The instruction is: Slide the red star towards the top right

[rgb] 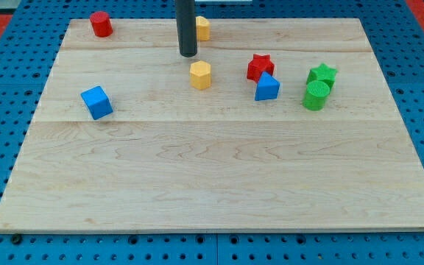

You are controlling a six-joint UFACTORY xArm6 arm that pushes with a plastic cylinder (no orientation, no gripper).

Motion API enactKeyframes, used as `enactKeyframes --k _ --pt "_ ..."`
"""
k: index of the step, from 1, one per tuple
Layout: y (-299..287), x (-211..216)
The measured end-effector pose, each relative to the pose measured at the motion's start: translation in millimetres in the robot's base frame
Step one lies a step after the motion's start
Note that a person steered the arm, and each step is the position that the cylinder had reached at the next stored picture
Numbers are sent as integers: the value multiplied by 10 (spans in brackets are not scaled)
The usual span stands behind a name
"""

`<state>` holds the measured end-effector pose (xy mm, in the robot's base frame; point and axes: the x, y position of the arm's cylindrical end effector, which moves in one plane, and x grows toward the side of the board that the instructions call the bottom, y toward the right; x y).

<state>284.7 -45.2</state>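
My tip [188, 54], a bare dark rod holding nothing, stands well to the view's left of the red star-shaped block [259, 67], which touches the blue wedge-shaped block [266, 87]; I must get below-left of the star.

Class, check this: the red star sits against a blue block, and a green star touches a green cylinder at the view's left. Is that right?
Not quite. The red star does sit against the blue block, but the green star and green cylinder are at the view's right, as the camera view shows.
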Motion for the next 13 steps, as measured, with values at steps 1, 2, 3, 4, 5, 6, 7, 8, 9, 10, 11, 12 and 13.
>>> enactKeyframes --k 1,2,3,4,5,6,7,8,9,10,11,12,13 --pt "0 9" --pt "0 188" --pt "211 357" --pt "670 353" --pt "950 384" --pt "1114 636" --pt "1112 758" --pt "1415 756" --pt "2014 728" --pt "2206 320" --pt "2102 553" --pt "1987 699" --pt "1838 546"
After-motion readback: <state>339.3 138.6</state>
